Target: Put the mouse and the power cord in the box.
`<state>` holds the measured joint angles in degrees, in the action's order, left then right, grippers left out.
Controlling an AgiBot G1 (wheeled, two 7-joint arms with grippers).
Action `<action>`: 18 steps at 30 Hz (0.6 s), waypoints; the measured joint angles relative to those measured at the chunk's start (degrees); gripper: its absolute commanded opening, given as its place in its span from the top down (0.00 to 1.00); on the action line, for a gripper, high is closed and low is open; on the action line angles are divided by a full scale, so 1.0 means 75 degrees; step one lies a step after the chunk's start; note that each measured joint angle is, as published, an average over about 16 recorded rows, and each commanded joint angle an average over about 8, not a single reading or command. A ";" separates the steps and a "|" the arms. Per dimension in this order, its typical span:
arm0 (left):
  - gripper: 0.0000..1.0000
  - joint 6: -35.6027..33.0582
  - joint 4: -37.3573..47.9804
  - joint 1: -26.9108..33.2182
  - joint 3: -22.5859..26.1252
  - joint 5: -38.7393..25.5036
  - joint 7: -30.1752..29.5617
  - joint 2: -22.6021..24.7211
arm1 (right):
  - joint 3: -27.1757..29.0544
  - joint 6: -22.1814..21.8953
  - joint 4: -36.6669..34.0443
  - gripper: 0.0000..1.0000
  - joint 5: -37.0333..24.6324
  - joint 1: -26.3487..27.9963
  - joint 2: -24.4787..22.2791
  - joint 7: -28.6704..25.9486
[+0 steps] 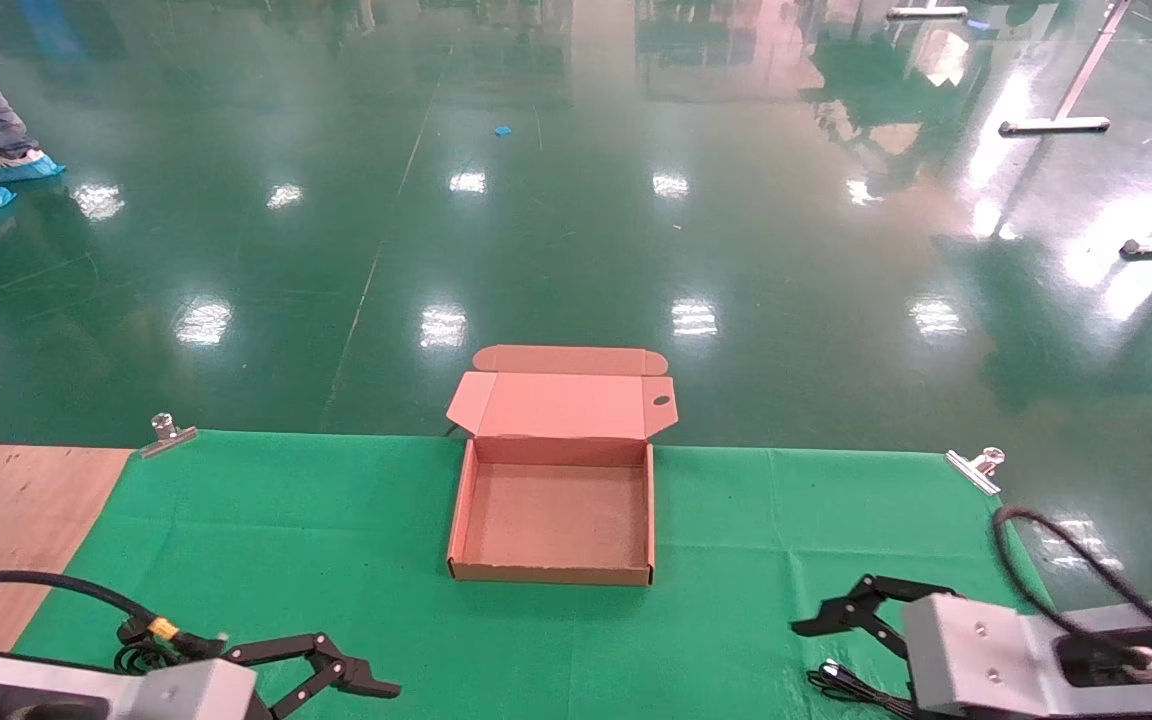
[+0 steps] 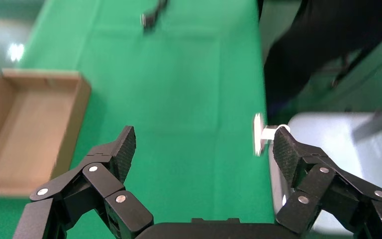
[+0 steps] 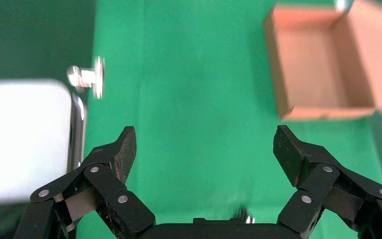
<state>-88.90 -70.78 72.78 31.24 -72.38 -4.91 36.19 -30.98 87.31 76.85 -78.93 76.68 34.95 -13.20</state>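
Both black tools, left (image 1: 376,688) and right (image 1: 804,627), spread empty short of open shallow brown cardboard box (image 1: 552,572); probably light, stiff-walled.

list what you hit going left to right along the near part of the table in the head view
left claw → cardboard box → right claw; both claws are open and empty, and the box sits open with nothing in it.
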 measured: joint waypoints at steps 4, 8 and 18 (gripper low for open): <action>0.00 0.0076 0.0548 0.0343 0.0413 -0.1033 0.0516 0.0278 | -0.0372 -0.0107 -0.0075 0.00 -0.0931 0.0203 0.0152 -0.0006; 0.00 0.0189 0.1317 0.0775 0.0827 -0.2080 0.1127 0.0662 | -0.0705 -0.0262 -0.0189 0.00 -0.1837 0.0352 0.0340 0.0058; 0.00 0.0768 0.3922 0.1850 0.1755 -0.4205 0.2938 0.1844 | -0.1302 -0.0861 -0.0957 0.00 -0.3503 0.0539 0.1032 0.0497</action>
<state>-83.14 -41.37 86.66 44.41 -103.92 17.13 50.02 -40.75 80.85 69.67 -105.21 80.72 42.69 -9.48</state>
